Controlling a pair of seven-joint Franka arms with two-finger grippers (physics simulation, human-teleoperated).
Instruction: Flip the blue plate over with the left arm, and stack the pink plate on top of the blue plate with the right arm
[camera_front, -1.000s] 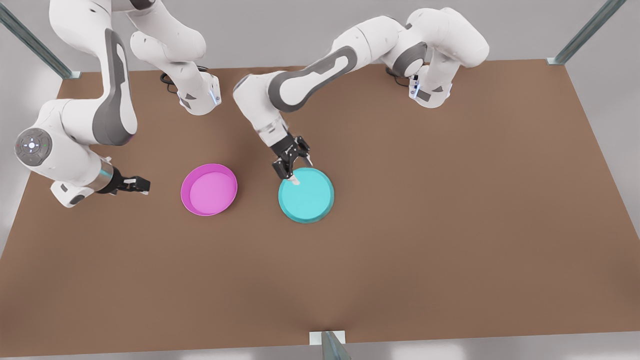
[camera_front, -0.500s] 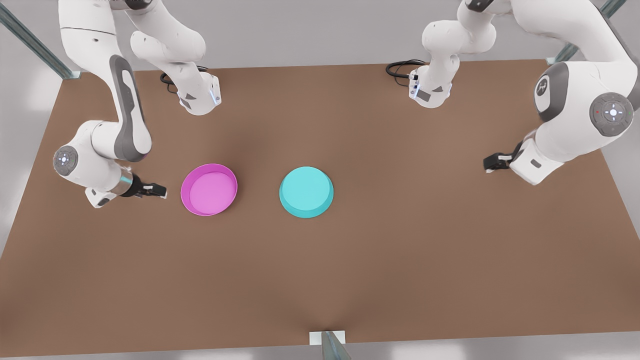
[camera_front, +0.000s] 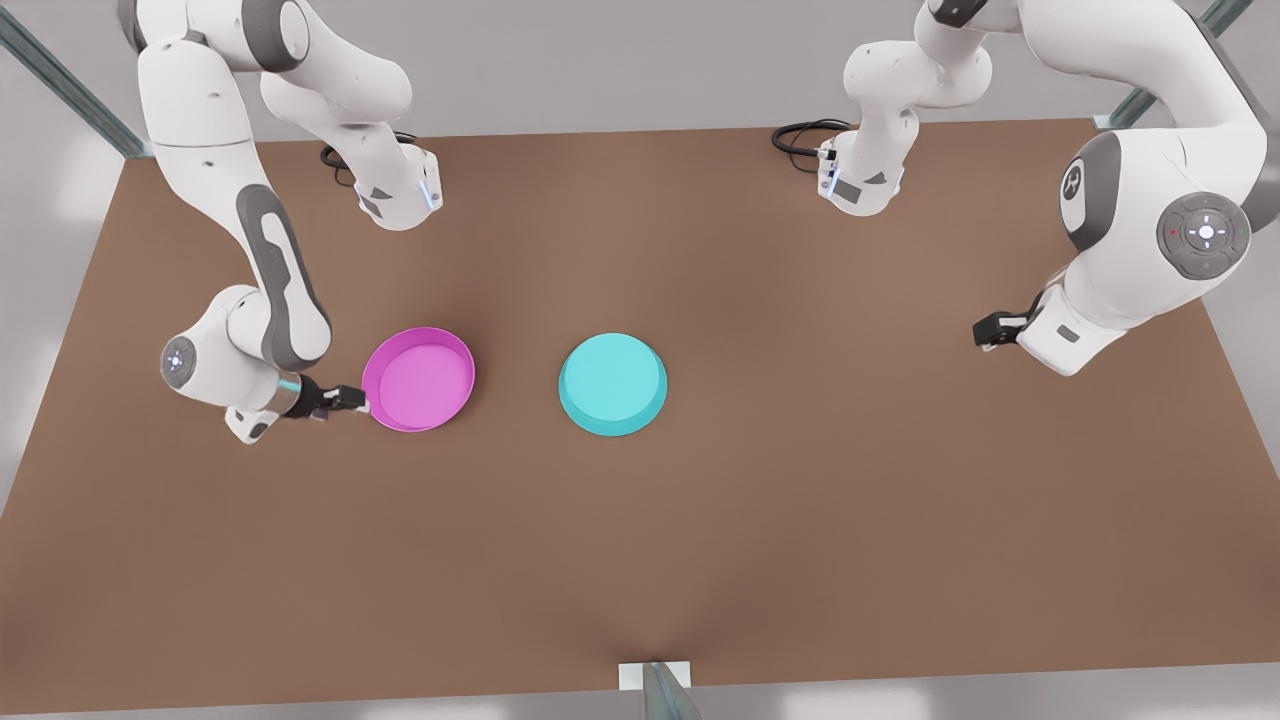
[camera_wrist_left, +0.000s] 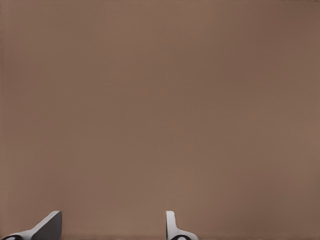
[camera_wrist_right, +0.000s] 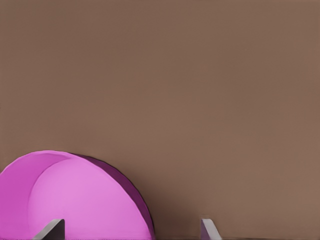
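Observation:
The pink plate (camera_front: 420, 379) lies rim up on the brown table (camera_front: 800, 480), left of centre in the front view. My right gripper (camera_front: 358, 402) is low at the plate's rim on the front view's left, open. In the right wrist view, the pink plate (camera_wrist_right: 75, 200) lies just ahead of the right gripper (camera_wrist_right: 131, 232), with one fingertip over its inside. The blue plate (camera_front: 612, 384) lies with its flat base up, a plate's width from the pink one. My left gripper (camera_front: 985, 331) waits far off at the front view's right; the left gripper (camera_wrist_left: 110, 232) is open over bare table.
Both arm bases (camera_front: 400, 195) (camera_front: 860, 185) stand at the table's back edge with black cables (camera_front: 800, 135) beside them. Metal frame posts (camera_front: 60, 85) rise at the back corners. A small bracket (camera_front: 655, 678) sits at the middle of the front edge.
The left gripper let go of the blue plate, which now lies base up, and swung away to the front view's right. The right gripper slid in to the pink plate's rim.

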